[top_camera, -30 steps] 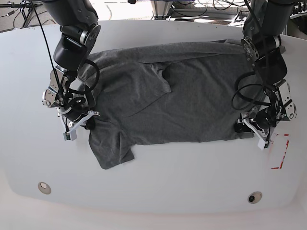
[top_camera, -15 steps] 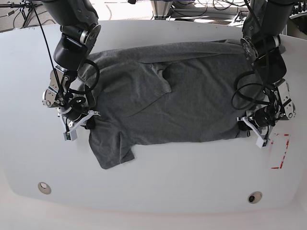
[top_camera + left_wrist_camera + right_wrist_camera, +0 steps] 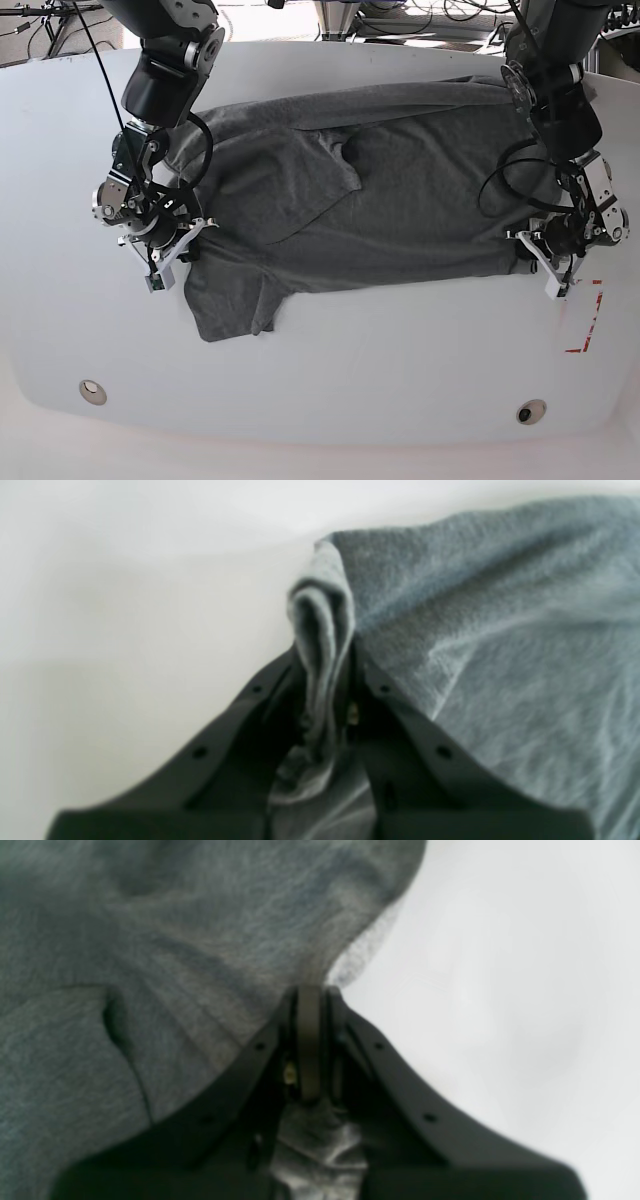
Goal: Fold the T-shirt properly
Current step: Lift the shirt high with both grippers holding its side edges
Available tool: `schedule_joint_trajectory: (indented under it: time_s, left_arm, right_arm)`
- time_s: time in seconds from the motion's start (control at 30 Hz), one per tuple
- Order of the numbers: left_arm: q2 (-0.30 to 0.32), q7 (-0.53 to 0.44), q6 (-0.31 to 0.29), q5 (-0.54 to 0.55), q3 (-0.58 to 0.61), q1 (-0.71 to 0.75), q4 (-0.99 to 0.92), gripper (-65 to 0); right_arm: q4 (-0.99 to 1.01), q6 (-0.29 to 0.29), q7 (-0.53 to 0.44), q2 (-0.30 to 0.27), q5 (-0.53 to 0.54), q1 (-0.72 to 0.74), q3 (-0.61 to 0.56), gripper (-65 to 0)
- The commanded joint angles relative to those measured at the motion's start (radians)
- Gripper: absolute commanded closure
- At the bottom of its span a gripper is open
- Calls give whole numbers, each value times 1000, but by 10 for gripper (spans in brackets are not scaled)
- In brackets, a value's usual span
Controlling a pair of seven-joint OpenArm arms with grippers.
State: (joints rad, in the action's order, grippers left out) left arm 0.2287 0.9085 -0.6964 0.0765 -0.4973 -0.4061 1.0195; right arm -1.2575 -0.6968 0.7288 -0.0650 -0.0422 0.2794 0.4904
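Both claws pinch the shirt's edges.
Dark charcoal-grey soft T-shirt [image 3: 380,200] covers the frame's centre; left gripper [image 3: 545,268] and right gripper [image 3: 172,262] each clench fabric.

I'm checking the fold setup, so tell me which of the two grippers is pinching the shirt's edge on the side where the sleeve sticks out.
The right gripper, at the base view's left: the T-shirt sleeve flap lies just below it. The left gripper holds the straight hem end.

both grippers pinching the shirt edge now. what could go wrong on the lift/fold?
1. The left gripper holds only a thin bunched fold of the T-shirt, so it may slip out under tension.
2. The right gripper also bites near the edge, with the same slip risk.
3. The sleeve lies loose below the grip and may drag or fold crooked.
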Motion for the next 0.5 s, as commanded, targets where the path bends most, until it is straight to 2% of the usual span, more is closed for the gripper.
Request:
schedule_joint_trajectory:
  time_s: [0.0,0.23,0.47]
  left_arm:
    - [16,-2,-2,18,-1,-14,104,0]
    - [15,76,-2,19,-1,-3,239,0]
    - [13,143,-2,36,-1,-21,414,0]
  right_arm:
    - [-67,-1,16,-5,12,19,-2,0]
    - [-115,-1,58,-8,12,27,-2,0]
    - [-135,-1,96,-49,14,85,-3,0]
